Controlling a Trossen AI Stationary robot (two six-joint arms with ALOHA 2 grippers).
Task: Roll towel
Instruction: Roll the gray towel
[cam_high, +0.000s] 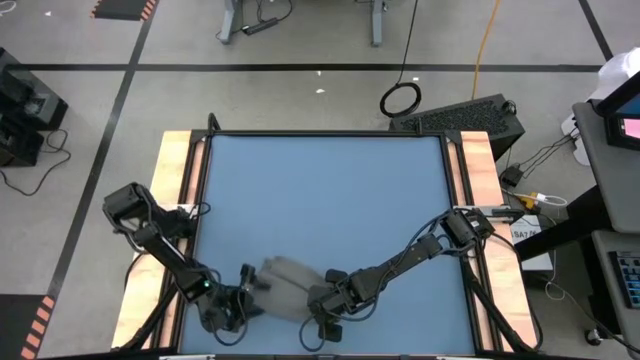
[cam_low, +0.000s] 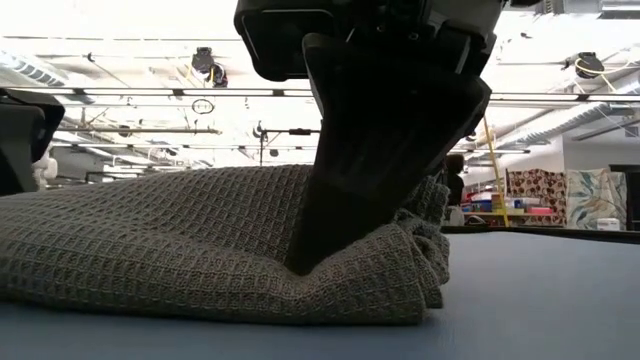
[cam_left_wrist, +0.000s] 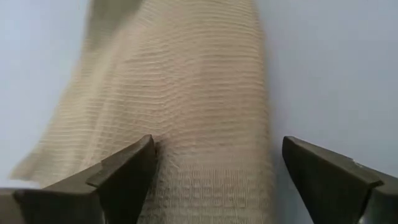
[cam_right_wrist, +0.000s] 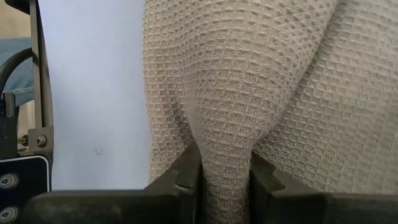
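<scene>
The towel (cam_high: 285, 287), a grey waffle-weave cloth, lies bunched in thick folds on the blue tabletop (cam_high: 320, 200) close to its near edge. My right gripper (cam_right_wrist: 225, 174) is shut on a raised fold at the towel's right end and shows in the low view as the dark fingers (cam_low: 345, 200) coming down into the cloth. My left gripper (cam_left_wrist: 214, 155) stands open at the towel's left end. One of its fingers (cam_left_wrist: 134, 165) is over the cloth and the other (cam_left_wrist: 317, 171) is over bare table. Whether either finger touches the towel, I cannot tell. My right gripper pinches a raised ridge of the towel (cam_right_wrist: 227, 146) between its two fingers, and the fold holds several layers. The fingers slant down from above into the towel's right end (cam_low: 400, 250). The cloth is drawn up into the jaws and dented there, and the rest lies on the table.
Wooden rails (cam_high: 178, 190) (cam_high: 480, 170) run along the table's left and right sides. Bare blue tabletop stretches from the towel to the far edge. The table's near edge is close behind both grippers.
</scene>
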